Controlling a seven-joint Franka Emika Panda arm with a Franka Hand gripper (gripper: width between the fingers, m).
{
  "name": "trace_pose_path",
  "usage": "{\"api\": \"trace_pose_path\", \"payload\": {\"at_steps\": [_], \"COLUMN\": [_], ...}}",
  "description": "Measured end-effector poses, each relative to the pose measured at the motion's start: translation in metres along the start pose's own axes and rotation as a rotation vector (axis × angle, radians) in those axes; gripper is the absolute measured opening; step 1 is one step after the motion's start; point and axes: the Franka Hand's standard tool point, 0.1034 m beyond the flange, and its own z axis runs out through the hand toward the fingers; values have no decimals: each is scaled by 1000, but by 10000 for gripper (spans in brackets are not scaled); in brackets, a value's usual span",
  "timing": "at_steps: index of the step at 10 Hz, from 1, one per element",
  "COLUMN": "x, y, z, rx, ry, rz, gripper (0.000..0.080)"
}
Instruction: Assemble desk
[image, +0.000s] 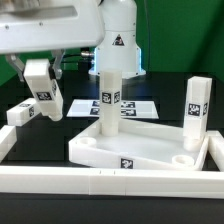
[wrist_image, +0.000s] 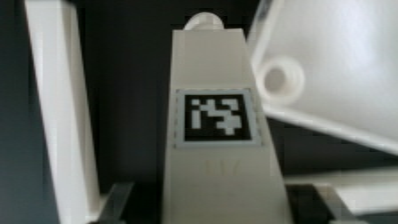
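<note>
My gripper (image: 40, 68) is shut on a white tagged leg (image: 46, 92), which hangs tilted above the table at the exterior view's left. In the wrist view this leg (wrist_image: 217, 110) runs away from between my dark fingers (wrist_image: 128, 200), its tag facing the camera. The white tabletop (image: 150, 143) lies beside it, and a round corner hole (wrist_image: 276, 75) shows close to the leg's far end. Two more legs stand upright on the tabletop, one at its far left corner (image: 108, 98) and one at its far right corner (image: 196, 110). Another leg (image: 20, 113) lies on the table at far left.
The marker board (image: 135, 104) lies flat behind the tabletop. A long white border rail (image: 100, 182) runs along the front and up both sides. In the wrist view a long white piece (wrist_image: 54, 110) lies beside the held leg. The robot base (image: 118, 35) stands at the back.
</note>
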Motion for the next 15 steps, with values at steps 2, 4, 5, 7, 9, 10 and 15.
{"api": "trace_pose_path", "payload": {"at_steps": [2, 4, 5, 7, 9, 10, 15], "x": [4, 10, 9, 11, 14, 19, 30], "y": [-9, 1, 0, -31, -71, -102, -106], "z": [-5, -5, -3, -3, 1, 2, -1], "rx": [-34, -76, -83, -57, -35, -23, -66], "ry": [113, 232, 258, 262, 266, 279, 517], "rz": [-1, -4, 2, 60, 111, 134, 114], "gripper": [290, 290, 290, 290, 290, 290, 290]}}
